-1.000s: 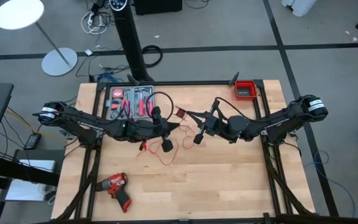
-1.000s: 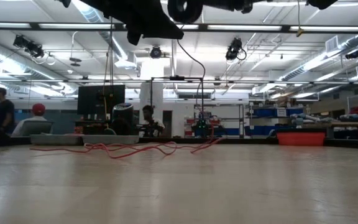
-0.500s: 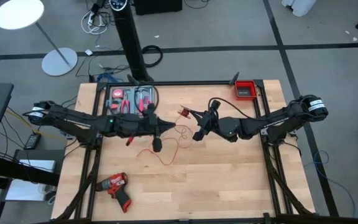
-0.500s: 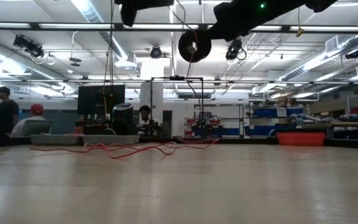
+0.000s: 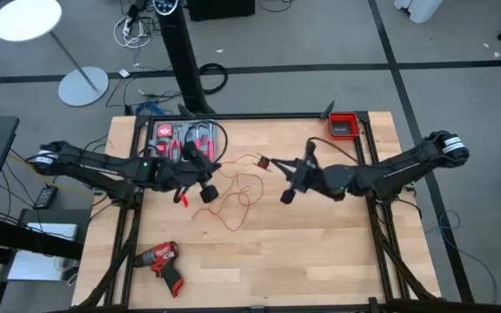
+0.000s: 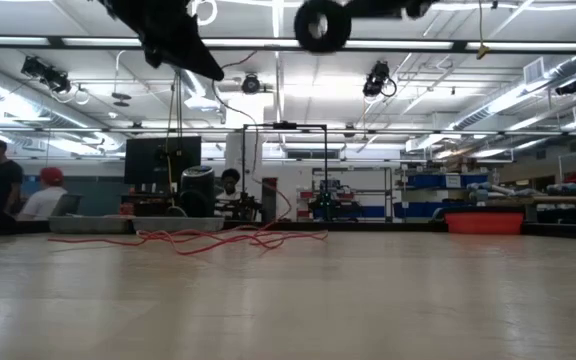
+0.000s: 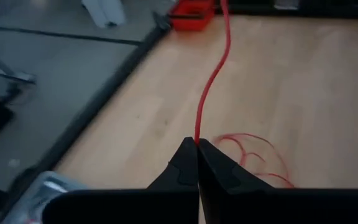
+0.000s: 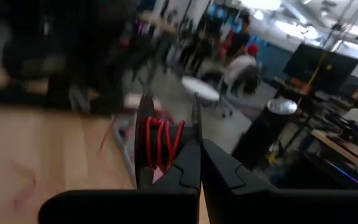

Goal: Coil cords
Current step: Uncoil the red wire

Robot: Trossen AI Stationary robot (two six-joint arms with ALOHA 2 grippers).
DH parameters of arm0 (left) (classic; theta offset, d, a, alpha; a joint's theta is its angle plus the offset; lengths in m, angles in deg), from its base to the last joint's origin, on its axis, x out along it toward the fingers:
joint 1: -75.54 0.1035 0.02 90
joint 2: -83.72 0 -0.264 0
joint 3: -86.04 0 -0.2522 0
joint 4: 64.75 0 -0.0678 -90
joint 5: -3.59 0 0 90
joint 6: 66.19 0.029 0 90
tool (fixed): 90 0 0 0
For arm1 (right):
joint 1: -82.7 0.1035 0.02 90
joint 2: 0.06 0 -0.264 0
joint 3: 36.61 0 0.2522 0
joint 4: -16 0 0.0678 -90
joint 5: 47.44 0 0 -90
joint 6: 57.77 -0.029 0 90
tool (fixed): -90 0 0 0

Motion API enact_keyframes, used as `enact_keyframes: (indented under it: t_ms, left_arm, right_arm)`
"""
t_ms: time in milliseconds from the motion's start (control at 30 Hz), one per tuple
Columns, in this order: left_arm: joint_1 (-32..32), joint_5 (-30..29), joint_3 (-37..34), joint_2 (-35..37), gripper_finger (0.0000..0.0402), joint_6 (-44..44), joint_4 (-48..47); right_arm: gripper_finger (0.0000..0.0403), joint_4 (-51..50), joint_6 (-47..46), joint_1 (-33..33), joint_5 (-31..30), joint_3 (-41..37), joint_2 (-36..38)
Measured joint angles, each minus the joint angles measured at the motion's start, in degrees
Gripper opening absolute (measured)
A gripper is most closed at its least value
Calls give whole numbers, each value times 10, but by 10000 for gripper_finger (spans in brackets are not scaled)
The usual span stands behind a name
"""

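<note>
The desk (image 5: 320, 252) fills the middle of the high view, a bare wooden top with the two arms reaching in from either side. At its lower left lies a drill (image 5: 162, 260), at its upper left a tray of hand tools (image 5: 181, 139), and at its upper right a small red bin (image 5: 344, 126).

The left gripper (image 5: 181, 196) hangs above the desk left of centre, its fingers together and pinching the red wire (image 5: 233, 196); in the left wrist view the strand (image 7: 215, 74) rises straight out of the closed fingertips. The right gripper (image 5: 287, 196) hangs right of centre, also pressed together, with several turns of red wire (image 8: 160, 143) wound on a small spool just ahead of its fingers.

The rest of the wire sprawls in loose loops on the desk between the two grippers. It looks very light, thin and limp, holding no shape of its own, so it probably sags, snags on itself and slips from a weak pinch. A firm hold close to the free end, kept under slight tension, seems the safest way to lay each turn.

A black cable (image 5: 218, 139) arcs near the tray, thicker and likely stiffer.
</note>
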Motion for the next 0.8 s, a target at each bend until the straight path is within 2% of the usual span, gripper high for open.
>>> enact_keyframes:
  t_ms: [233,333,433,567,667,800]
  left_arm:
    - [-2,127,0,-50,0,1,84]
    - [-9,203,0,-79,0,13,136]
    - [-12,277,0,-104,0,26,202]
    - [-12,345,0,-114,0,28,266]
    - [-13,397,0,-109,0,28,299]
    - [-14,426,0,-95,0,28,329]
  right_arm:
    - [0,78,-1,-9,22,0,40]
    - [0,74,0,-19,-15,0,41]
    - [0,52,0,-36,-32,0,37]
    - [0,10,-2,-57,-37,0,29]
    - [0,-44,-2,-60,-72,0,20]
    - [0,-149,-53,-59,-83,0,17]
